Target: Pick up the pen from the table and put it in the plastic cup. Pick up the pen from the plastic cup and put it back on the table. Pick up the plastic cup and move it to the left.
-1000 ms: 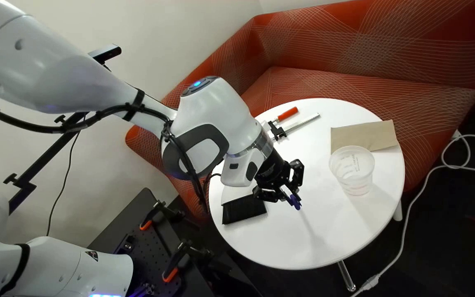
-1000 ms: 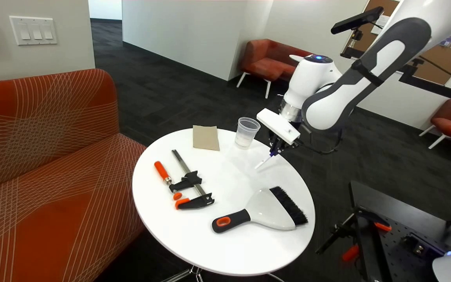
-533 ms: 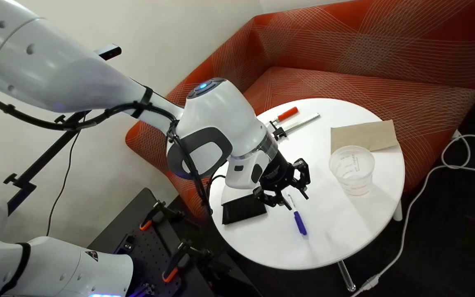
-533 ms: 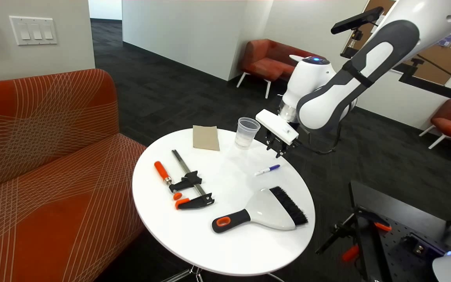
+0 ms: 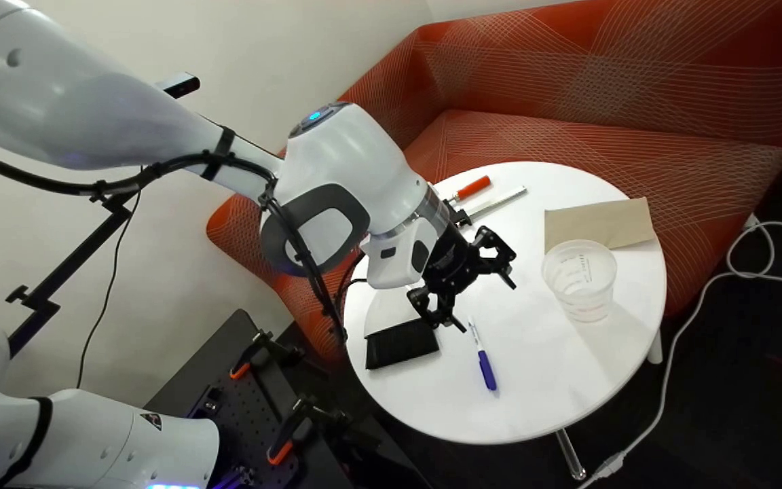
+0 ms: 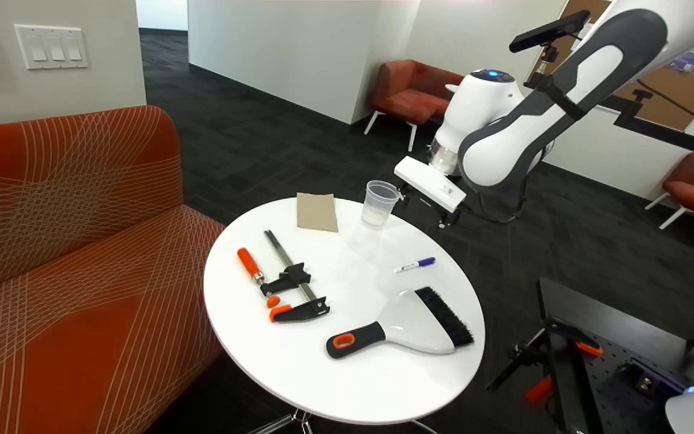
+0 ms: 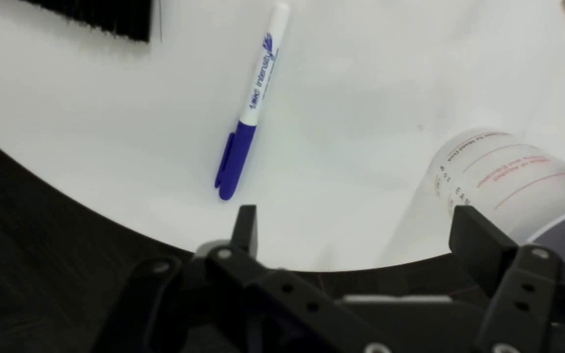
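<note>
The pen point(image 7: 253, 105) is lying flat on the table point(image 5: 533, 387), capped, its blue end pointing toward your gripper point(image 7: 354, 215) in the wrist view. Your jaws are standing wide apart with nothing between them; the gripper is hanging above the table, apart from the pen and, in an exterior view, showing a gap to the cup point(image 5: 580, 282). The cup is standing upright, apart from the pen. With the pen lying outside the cup and nothing being held, you are most likely standing at the end of the second step, the put-back, leaving only the cup move.

For that, you are probably needing to bring the gripper over to the cup, keeping clear of the pen, lining the jaws up on the cup's wall or rim, and closing gently, as the plastic may be giving under a hard squeeze. I am not seeing for certain which way the task is meaning by left. Farther out, the sheet point(image 6: 317, 212) is lying near the cup, the brush point(image 6: 444, 317) near the pen, and the clamp point(image 6: 294, 275) is resting toward the sofa point(image 5: 588, 88).
</note>
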